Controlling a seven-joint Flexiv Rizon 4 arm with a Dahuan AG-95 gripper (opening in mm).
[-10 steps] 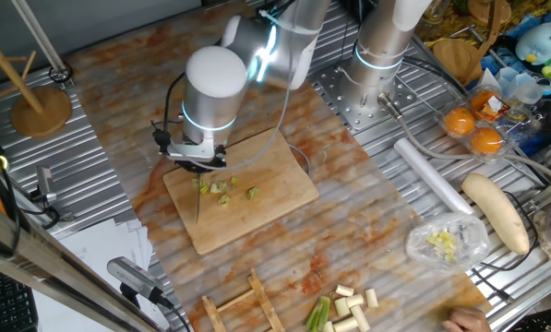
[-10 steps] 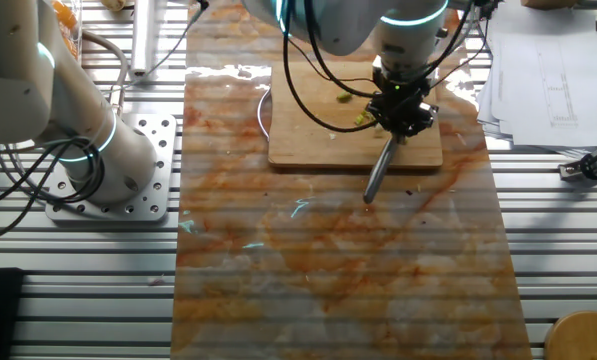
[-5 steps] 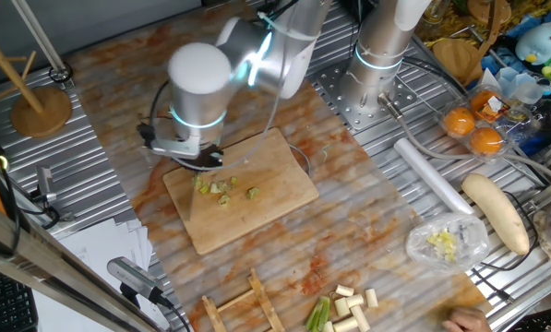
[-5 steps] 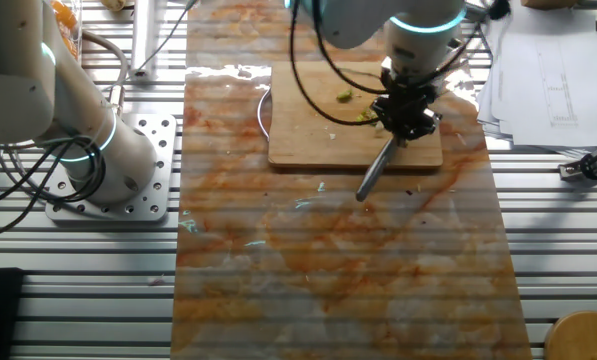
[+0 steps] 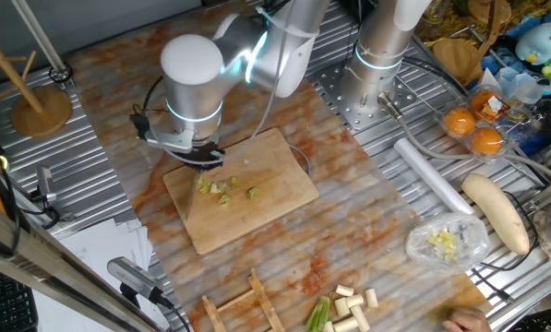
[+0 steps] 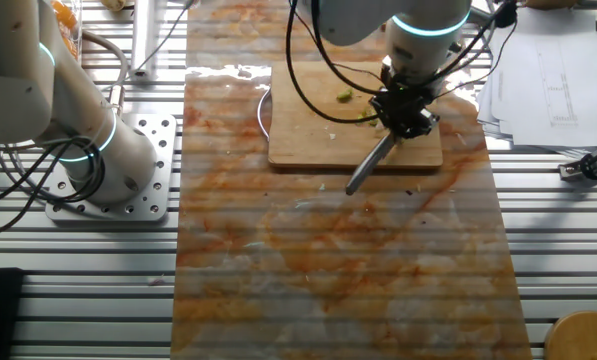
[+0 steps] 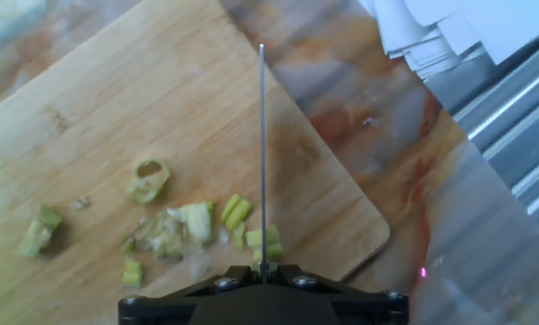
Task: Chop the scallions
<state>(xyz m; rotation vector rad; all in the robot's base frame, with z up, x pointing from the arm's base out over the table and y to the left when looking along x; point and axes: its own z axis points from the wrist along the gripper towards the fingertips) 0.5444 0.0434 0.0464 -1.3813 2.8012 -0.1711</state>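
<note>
Several chopped scallions (image 5: 221, 188) lie in a loose cluster near the middle of the board (image 5: 275, 194), seen from one fixed view. The gripper (image 5: 198, 159) hangs over the board's far left part, just above the bits; its jaws are hidden under the wrist, so their opening cannot be told here. More stalk pieces (image 5: 347, 308) sit at the table's near edge, well apart from the board. A banana-shaped vegetable (image 5: 497, 211) lies to the right.

From the other fixed view, the gripper (image 6: 403, 118) is closed on a knife (image 6: 370, 166), whose length slants down past the board's (image 6: 308, 130) near edge. Green bits (image 6: 346, 97) lie on the board beside the gripper.

The hand view shows the blade (image 7: 262, 153) edge-on as a thin line running away from the hand, above the board (image 7: 116, 108). Scallions (image 7: 192, 224) lie mostly left of the blade, a few touching or just under it near the hand.
</note>
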